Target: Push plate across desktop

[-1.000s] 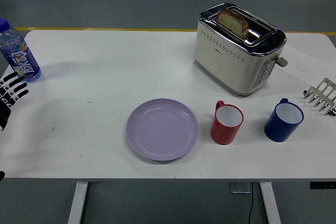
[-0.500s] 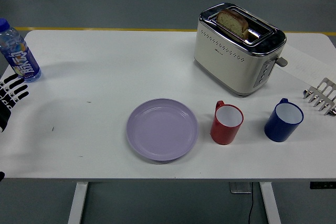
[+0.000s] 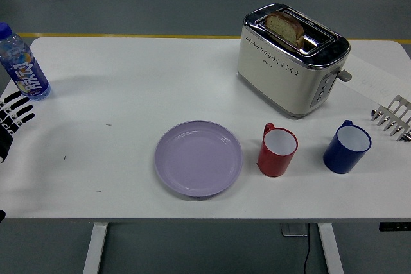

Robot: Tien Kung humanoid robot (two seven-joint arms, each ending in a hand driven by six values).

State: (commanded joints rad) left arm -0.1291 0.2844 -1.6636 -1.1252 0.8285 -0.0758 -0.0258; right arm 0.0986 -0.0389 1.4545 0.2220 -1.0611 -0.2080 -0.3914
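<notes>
A round lilac plate [image 3: 198, 158] lies flat on the white table [image 3: 128, 81], near the front edge and a little left of centre. It is empty. My left hand [image 3: 11, 120] shows at the far left edge, fingers spread and holding nothing, well to the left of the plate. A pale metallic pronged thing shows at the far right edge, right of the blue cup.
A red cup [image 3: 277, 151] stands just right of the plate, a blue cup [image 3: 347, 147] further right. A cream toaster [image 3: 291, 58] with a bread slice stands at the back right. A water bottle [image 3: 22, 63] stands at the far left.
</notes>
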